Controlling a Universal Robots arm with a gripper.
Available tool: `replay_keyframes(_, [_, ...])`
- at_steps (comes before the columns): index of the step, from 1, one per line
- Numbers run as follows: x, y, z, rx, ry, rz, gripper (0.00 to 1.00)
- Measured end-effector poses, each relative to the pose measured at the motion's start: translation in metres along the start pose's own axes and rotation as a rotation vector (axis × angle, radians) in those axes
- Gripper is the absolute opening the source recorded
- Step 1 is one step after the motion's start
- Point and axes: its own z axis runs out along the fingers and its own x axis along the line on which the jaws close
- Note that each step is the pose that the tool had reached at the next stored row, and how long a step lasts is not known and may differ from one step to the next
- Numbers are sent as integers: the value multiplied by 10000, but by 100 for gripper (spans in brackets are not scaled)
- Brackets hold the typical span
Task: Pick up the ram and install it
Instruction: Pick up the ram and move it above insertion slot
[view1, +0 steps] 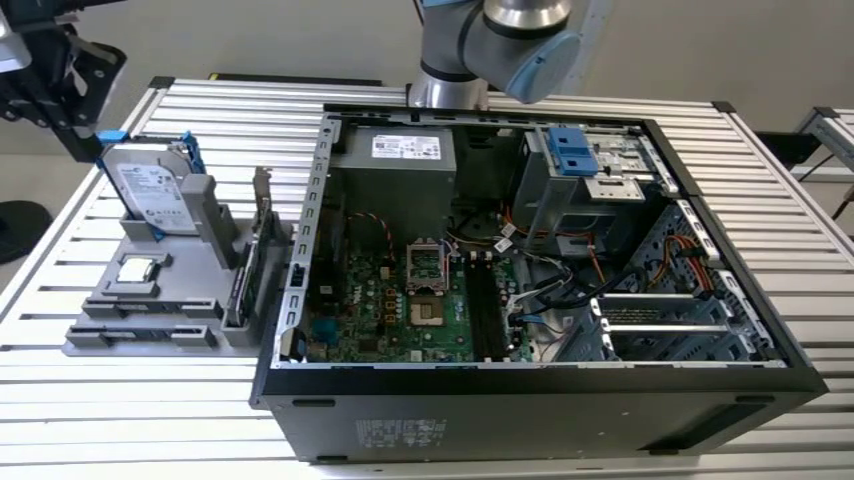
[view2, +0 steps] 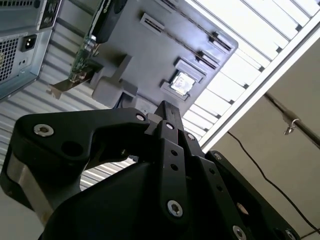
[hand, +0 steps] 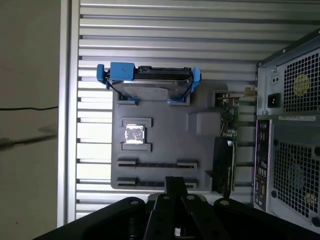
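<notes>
Bench (view1: 120, 420) of metal slats carrying an open computer case (view1: 534, 410) and, at the exterior view's left, a grey tray (view1: 187, 290). The tray holds a hard drive (view1: 150, 190) in a blue frame, upright at its upper end in that view. It also holds a processor (view1: 138, 268) lying flat and a card (view1: 251, 270) with a metal bracket, on edge along the side next to the case. Ram (hand: 157, 163) appears in the first wrist view as a thin dark strip on edge in a long slot, at the tray end opposite the hard drive. A second strip (hand: 140, 181) sits in the neighbouring slot. Gripper (hand: 175, 182) hangs above that end of the tray, apart from the ram, fingers pressed together with nothing between them. Arm (view1: 514, 40) enters at the upper centre of the exterior view.
</notes>
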Motion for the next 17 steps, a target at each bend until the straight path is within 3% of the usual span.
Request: replay_keyframes(17, [2,-273,-13,-1,24,2,0])
